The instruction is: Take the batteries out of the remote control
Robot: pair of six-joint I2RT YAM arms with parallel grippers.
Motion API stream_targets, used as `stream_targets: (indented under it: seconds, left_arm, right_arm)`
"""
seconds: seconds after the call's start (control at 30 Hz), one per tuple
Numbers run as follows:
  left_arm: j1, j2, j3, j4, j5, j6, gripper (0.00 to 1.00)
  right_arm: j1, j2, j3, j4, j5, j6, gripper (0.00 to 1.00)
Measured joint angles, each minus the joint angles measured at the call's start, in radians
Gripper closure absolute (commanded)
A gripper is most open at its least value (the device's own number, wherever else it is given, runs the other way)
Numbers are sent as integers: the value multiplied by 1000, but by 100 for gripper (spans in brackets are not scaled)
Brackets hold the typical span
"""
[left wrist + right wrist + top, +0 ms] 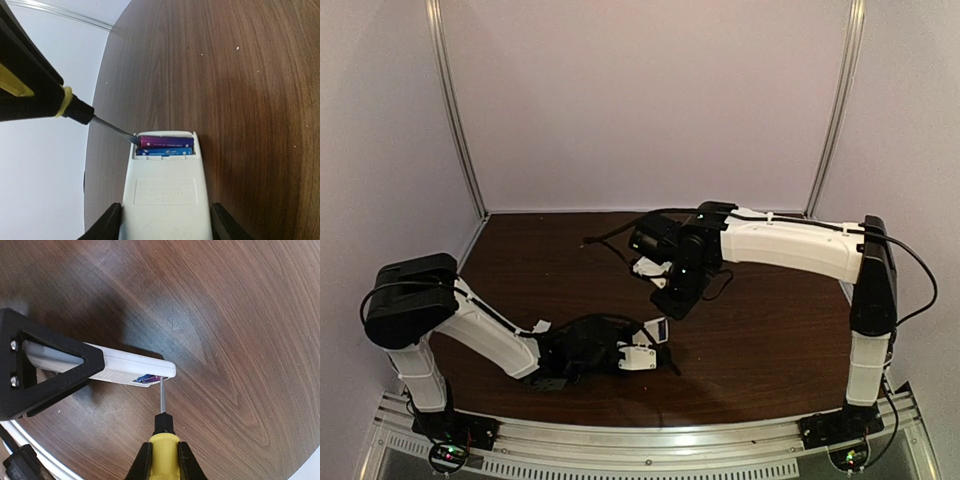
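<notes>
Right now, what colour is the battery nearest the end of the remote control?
That battery is purple; the left wrist view shows it best.

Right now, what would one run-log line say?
left tool: gripping remote control | right tool: gripping screwdriver | screwdriver tip: at batteries | batteries: not yet out

one remote control [165, 200], two batteries [166, 141], one screwdriver [162, 452], two robot arms [790, 245].
</notes>
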Motion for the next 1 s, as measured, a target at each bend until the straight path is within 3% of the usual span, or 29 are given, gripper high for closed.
stream_targets:
  seconds: [1.0]
  left_arm:
    - [0, -2, 0, 79, -15, 47, 100]
  right_arm:
    - [-75, 253, 409, -171, -104, -135, 100]
